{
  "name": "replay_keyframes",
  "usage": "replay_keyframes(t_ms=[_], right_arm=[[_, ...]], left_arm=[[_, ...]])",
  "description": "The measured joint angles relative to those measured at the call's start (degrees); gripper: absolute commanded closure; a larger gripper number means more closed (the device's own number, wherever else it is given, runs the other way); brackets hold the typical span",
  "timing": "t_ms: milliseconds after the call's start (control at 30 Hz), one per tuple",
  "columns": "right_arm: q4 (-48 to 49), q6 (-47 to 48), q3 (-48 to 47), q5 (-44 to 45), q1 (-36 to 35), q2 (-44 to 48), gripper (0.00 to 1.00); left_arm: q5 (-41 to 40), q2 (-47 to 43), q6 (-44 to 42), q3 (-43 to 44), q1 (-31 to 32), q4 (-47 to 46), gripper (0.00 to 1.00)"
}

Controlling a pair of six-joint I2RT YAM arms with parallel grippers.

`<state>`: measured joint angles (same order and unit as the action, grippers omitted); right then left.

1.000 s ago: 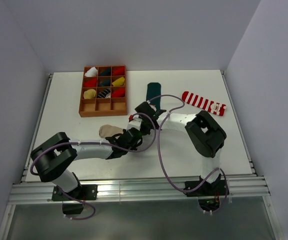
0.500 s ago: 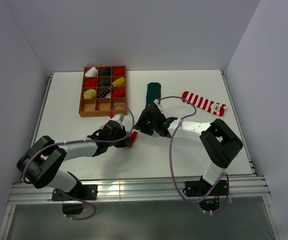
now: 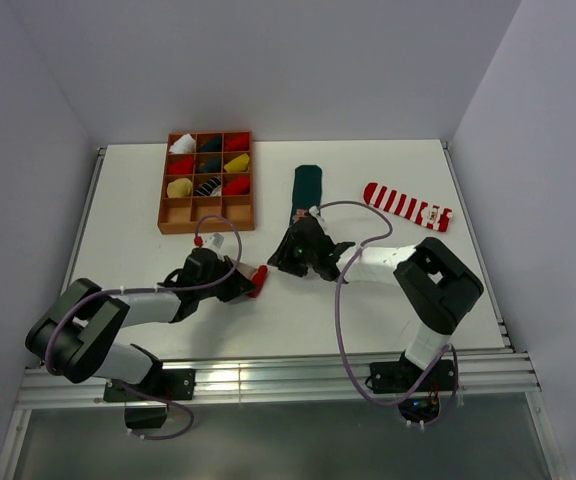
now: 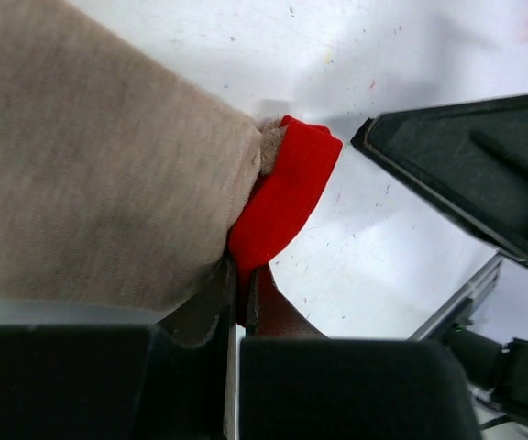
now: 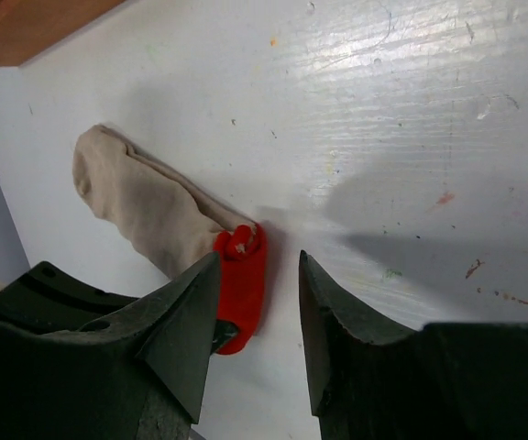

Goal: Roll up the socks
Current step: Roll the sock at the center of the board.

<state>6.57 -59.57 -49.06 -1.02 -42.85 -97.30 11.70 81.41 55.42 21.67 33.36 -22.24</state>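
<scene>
The beige sock (image 5: 145, 206) lies bunched on the white table, its red toe (image 5: 243, 280) pointing toward the right gripper. My left gripper (image 4: 243, 275) is shut on that red toe (image 4: 282, 197), with the beige part (image 4: 90, 165) just beyond it. In the top view the left gripper (image 3: 240, 285) hides some of the beige part and a strip of it shows beside the red toe (image 3: 259, 277). My right gripper (image 3: 280, 264) stands open just right of the toe, holding nothing (image 5: 259, 264). The dark green sock (image 3: 306, 190) and the red-and-white striped sock (image 3: 406, 205) lie flat farther back.
A brown compartment tray (image 3: 206, 225) at the back left holds rolled red, yellow, white and dark bundles; its front row is bare. A corner of the tray (image 5: 26, 23) shows in the right wrist view. Grey walls enclose the table on three sides.
The right gripper has opened and drawn off the sock. The left gripper has pulled left and toward the near edge, keeping the red toe pinched and dragging the sock with it.
</scene>
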Motion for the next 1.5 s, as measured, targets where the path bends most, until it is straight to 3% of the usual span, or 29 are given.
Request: replay_keyframes(t_ms=[967,1500], right_arm=[[11.0,0.5,2.6,-7.1,-0.8,-4.7,0.45],[10.3,1.8,-1.2,-7.5,-2.2,-7.5,0.51]], left_arm=[[7.0,2.5,5.8,-3.5,-5.6,-6.9,1.00],[7.7,2.9,6.0,-3.5,-5.8,-7.4,1.00]])
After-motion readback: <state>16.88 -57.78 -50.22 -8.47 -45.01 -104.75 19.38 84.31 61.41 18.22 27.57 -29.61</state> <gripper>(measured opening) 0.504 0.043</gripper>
